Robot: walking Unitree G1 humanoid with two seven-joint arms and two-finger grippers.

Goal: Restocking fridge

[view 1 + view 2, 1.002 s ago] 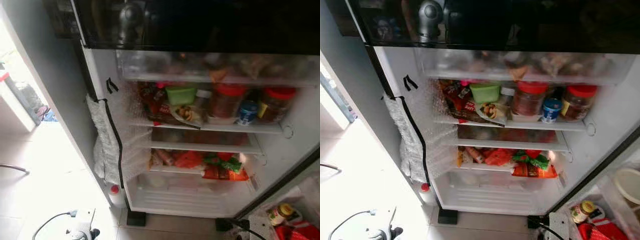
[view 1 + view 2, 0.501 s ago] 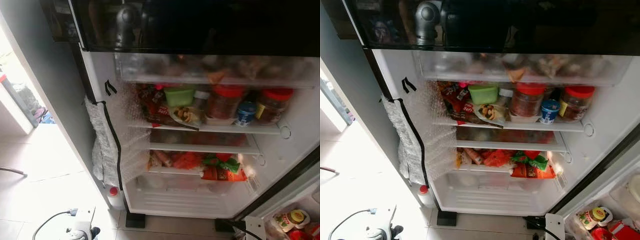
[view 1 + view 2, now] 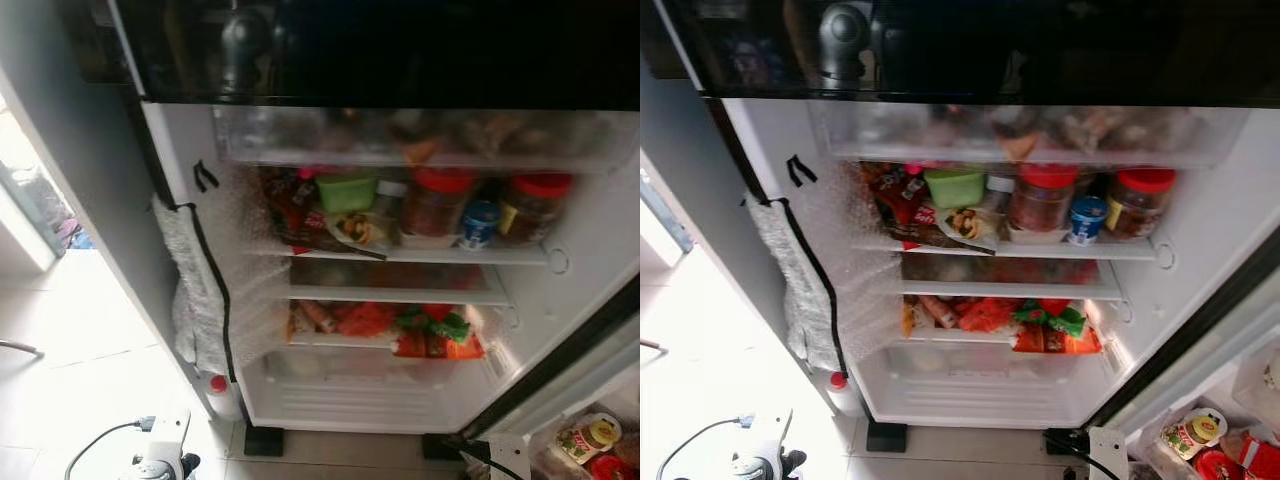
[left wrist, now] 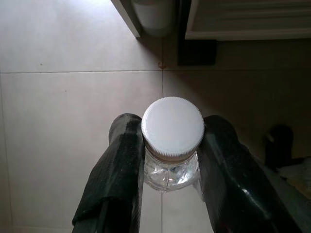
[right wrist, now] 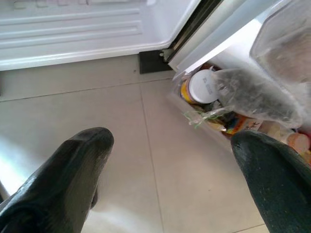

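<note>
The fridge (image 3: 560, 300) stands open, its shelves loaded with red-lidded jars (image 3: 442, 205), a green tub (image 3: 346, 190) and snack packets (image 3: 437, 338). The left gripper (image 4: 170, 145) hangs over the tiled floor (image 4: 73, 111), fingers closed against a clear white-capped bottle (image 4: 172, 128). The right gripper (image 5: 170, 160) hangs near the door's lower corner, fingers spread wide and holding nothing.

A home kitchen: an open fridge (image 3: 560, 250) stands on a pale tiled floor (image 3: 90, 370), its shelves crowded with red-lidded jars (image 3: 438, 205), a green tub (image 3: 346, 190) and snack packets (image 3: 435, 345). Bagged groceries (image 3: 1200, 440) lie in the lower bin of its open door.
</note>
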